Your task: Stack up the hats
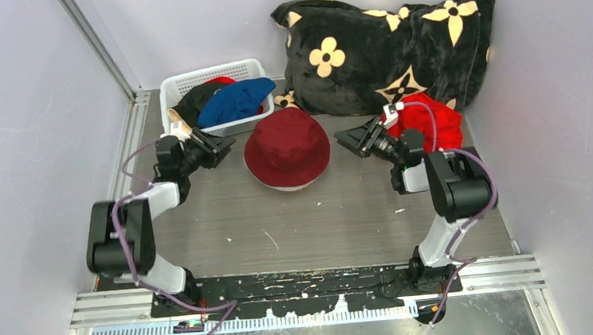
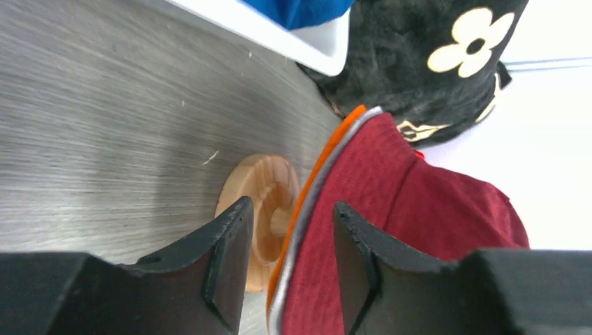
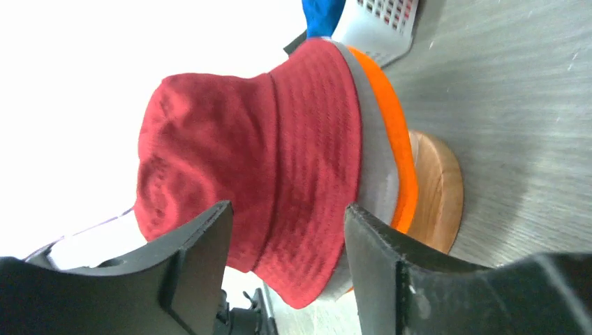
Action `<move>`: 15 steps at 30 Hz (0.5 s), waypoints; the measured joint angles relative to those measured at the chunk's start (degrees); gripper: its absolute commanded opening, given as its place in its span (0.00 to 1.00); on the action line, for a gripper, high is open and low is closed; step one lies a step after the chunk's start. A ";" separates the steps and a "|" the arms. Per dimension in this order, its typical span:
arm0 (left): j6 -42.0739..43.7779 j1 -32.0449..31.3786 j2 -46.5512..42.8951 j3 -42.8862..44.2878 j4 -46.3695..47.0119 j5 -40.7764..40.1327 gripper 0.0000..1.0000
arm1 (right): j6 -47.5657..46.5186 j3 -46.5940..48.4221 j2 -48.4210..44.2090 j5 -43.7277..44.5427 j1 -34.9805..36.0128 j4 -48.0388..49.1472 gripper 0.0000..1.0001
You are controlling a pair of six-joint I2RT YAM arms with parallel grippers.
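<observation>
A dark red hat tops a stack in the middle of the table, over a grey hat and an orange hat. The stack sits on a wooden stand. My left gripper hovers open just left of the stack, and in its wrist view the gripper looks along the brim edges without clamping them. My right gripper is open just right of the stack, and its wrist view shows the gripper facing the dark red crown. A blue hat and a black hat lie in the basket. A bright red hat lies behind the right arm.
A white basket stands at the back left. A black cushion with cream flowers leans against the back wall on the right. White walls close in both sides.
</observation>
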 measured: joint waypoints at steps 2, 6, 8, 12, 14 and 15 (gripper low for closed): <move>4.52 0.07 -5.95 1.51 -9.73 -3.45 0.52 | -4.13 -0.15 -5.92 1.36 -1.01 -6.56 0.74; 12.46 0.04 -15.89 7.43 -23.85 -10.36 0.56 | -13.44 1.22 -16.09 6.01 -1.88 -21.55 0.78; 15.26 0.07 -17.14 11.43 -27.89 -12.81 0.56 | -17.94 3.34 -19.47 8.63 -1.88 -29.40 0.78; 20.65 -0.31 -13.09 21.51 -32.65 -16.37 0.57 | -25.27 9.38 -22.47 12.02 -1.88 -41.94 0.78; 23.58 -0.92 -8.63 26.34 -33.38 -18.47 0.57 | -27.67 12.07 -22.60 12.72 -1.88 -45.94 0.78; 25.33 -1.57 -5.46 28.98 -33.73 -19.96 0.57 | -28.70 13.18 -22.60 12.90 -1.88 -47.69 0.78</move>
